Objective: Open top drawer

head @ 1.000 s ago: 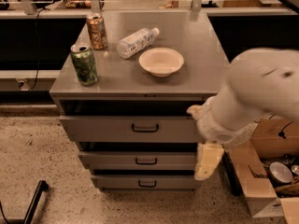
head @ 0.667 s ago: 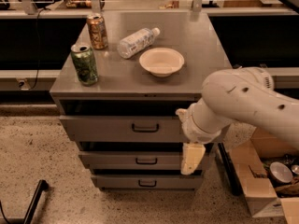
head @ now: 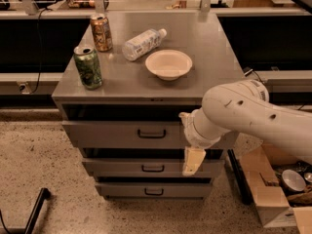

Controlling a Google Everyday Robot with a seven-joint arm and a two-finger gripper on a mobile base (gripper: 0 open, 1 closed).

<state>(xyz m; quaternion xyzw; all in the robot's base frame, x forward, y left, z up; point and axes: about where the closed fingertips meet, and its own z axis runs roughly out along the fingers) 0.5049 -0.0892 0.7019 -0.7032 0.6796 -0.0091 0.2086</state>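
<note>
The top drawer (head: 112, 132) is the widest grey drawer, just under the cabinet's top, with a small dark bar handle (head: 151, 134) centred on its front. It looks pushed in, with a dark gap above it. Two narrower grey drawers (head: 153, 168) sit below it. My gripper (head: 193, 161) hangs from the white arm (head: 243, 113) that reaches in from the right. It is in front of the cabinet, right of and a little below the top drawer's handle, and not touching the handle.
On the cabinet top (head: 214, 57) stand a green can (head: 88, 66), a brown can (head: 101, 32), a lying plastic bottle (head: 142, 44) and a white bowl (head: 168, 64). A cardboard box (head: 270, 191) sits on the floor at right. A black bar (head: 34, 211) is at bottom left.
The arm and gripper have moved left across the cabinet's front, closer to the top drawer's handle. The drawers and the things on top have not moved.
</note>
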